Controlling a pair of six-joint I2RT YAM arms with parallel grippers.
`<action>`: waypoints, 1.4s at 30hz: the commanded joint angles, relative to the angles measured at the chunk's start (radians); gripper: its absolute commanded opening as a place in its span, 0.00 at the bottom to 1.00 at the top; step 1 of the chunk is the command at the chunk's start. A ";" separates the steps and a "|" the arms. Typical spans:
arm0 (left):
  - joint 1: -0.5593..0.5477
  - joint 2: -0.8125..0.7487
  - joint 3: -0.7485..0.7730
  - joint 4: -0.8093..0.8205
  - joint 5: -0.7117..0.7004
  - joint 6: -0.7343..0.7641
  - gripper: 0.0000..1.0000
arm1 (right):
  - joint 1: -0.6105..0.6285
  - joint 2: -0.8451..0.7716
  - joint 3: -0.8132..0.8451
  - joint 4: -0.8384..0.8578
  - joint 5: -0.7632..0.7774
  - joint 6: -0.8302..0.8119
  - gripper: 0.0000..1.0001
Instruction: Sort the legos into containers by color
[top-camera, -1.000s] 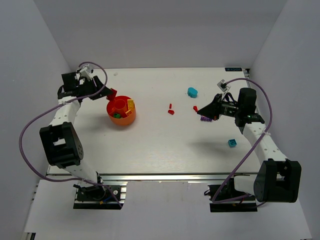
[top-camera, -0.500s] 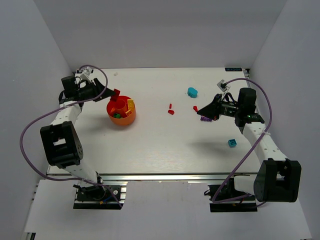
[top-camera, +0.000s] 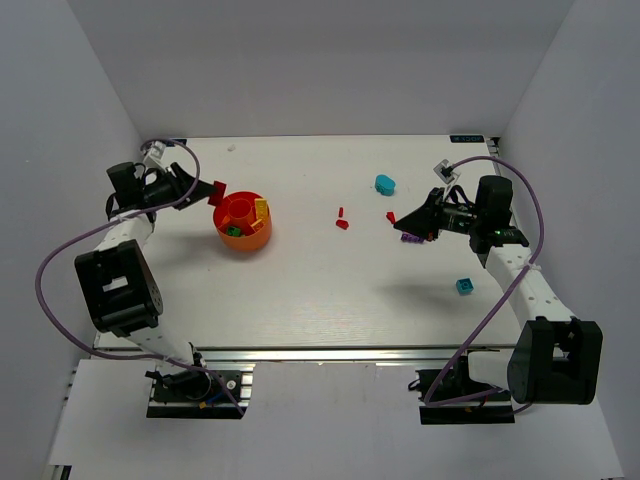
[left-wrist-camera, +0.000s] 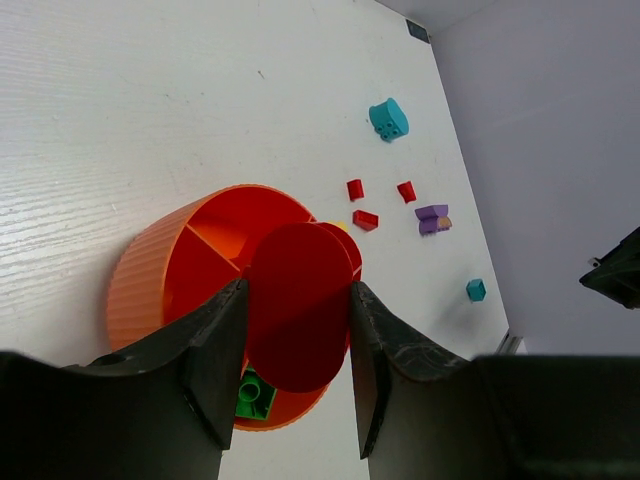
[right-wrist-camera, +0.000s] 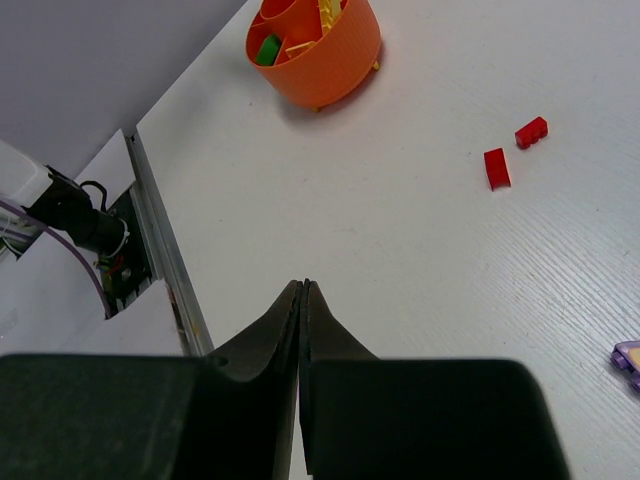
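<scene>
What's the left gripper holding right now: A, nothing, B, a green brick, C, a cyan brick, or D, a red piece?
D: in the left wrist view the left gripper has both fingers closed on a red piece, with the bowl behind it.

white table (top-camera: 320, 290) | orange bowl (top-camera: 246, 243) | red bricks (top-camera: 342, 224) | cyan brick (top-camera: 385, 184) | purple brick (top-camera: 409, 238) | blue brick (top-camera: 465, 286)
</scene>
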 joint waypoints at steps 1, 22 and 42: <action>0.003 0.011 -0.016 0.051 0.042 -0.017 0.38 | -0.004 0.000 -0.010 0.027 -0.024 -0.003 0.04; 0.003 0.113 -0.022 0.048 0.056 -0.020 0.42 | -0.004 0.003 -0.010 0.027 -0.028 -0.001 0.04; 0.003 0.103 0.011 -0.031 0.017 0.008 0.98 | -0.002 0.001 -0.010 0.030 -0.033 0.002 0.03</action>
